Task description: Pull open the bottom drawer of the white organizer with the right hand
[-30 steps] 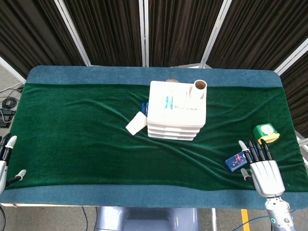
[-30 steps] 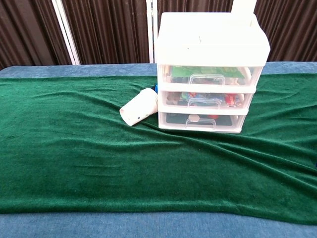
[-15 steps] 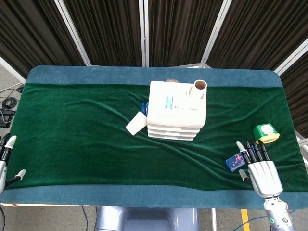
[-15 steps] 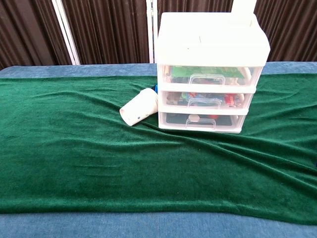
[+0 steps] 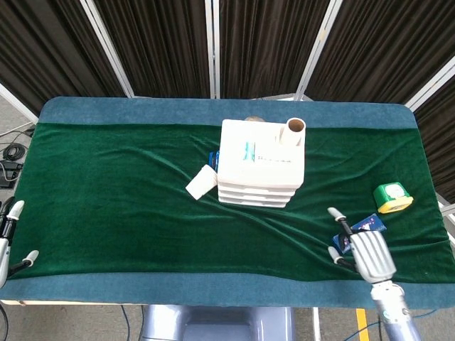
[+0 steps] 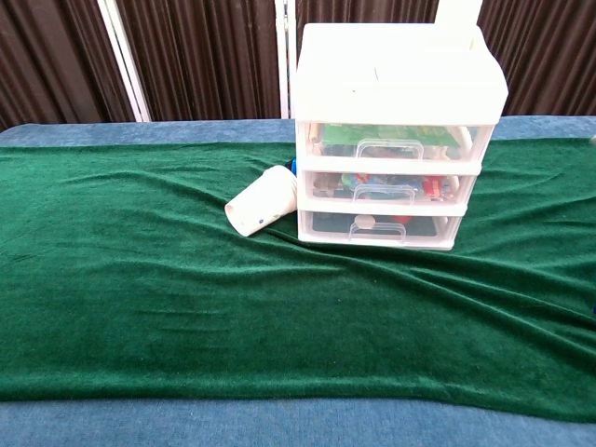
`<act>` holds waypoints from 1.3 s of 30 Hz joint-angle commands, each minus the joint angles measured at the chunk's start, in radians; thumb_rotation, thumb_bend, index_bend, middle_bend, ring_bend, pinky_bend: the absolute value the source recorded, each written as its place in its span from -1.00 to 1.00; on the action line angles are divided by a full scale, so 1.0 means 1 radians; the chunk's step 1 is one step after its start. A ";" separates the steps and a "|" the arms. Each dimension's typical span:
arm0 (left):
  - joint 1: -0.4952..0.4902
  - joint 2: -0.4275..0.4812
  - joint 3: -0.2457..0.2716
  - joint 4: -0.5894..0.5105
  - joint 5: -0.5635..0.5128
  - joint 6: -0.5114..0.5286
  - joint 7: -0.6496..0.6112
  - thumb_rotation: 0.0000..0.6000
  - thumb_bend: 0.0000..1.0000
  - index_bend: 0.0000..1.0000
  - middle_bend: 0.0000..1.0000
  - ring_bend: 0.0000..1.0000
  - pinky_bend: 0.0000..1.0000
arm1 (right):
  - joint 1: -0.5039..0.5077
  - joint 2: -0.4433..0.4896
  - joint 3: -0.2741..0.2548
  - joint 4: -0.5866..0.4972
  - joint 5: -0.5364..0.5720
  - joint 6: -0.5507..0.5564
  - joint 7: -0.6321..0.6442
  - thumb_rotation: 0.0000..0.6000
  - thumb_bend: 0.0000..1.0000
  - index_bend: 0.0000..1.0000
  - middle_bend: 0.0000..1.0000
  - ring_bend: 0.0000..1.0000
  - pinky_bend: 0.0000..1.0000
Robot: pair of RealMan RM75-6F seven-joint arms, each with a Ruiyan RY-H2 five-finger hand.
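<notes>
While drawers closed, right hand [image 5: 366,253] near table edge [image 5: 213,288].

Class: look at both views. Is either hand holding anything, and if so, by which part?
Nothing is held. The right hand hovers empty near the table's front edge; the left hand is empty too.

right hand [image 5: 370,254]: silver shell, black fingers (white tips) | left hand [image 5: 8,234]: same

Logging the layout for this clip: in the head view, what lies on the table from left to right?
Left hand at the table edge → white paper cup lying on its side → white plastic drawer organizer → right hand → green and yellow tape measure.
</notes>
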 commanded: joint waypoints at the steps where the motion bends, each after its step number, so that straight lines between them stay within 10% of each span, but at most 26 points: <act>1: 0.000 0.001 -0.001 0.000 0.000 0.001 -0.002 1.00 -1.00 -1.00 -1.00 -1.00 -1.00 | 0.063 -0.044 0.016 -0.106 0.146 -0.165 0.164 1.00 0.13 -0.64 0.91 0.99 0.82; 14: 0.002 0.003 -0.003 0.001 0.000 0.005 -0.013 1.00 -1.00 -1.00 -1.00 -1.00 -1.00 | 0.142 -0.177 0.104 -0.147 0.370 -0.384 0.540 1.00 0.16 -0.70 0.91 1.00 0.83; 39: 0.006 0.012 -0.007 -0.002 0.003 0.017 -0.032 1.00 -1.00 -1.00 -1.00 -1.00 -1.00 | 0.194 -0.407 0.193 -0.010 0.486 -0.434 0.662 1.00 0.16 -0.70 0.89 0.99 0.82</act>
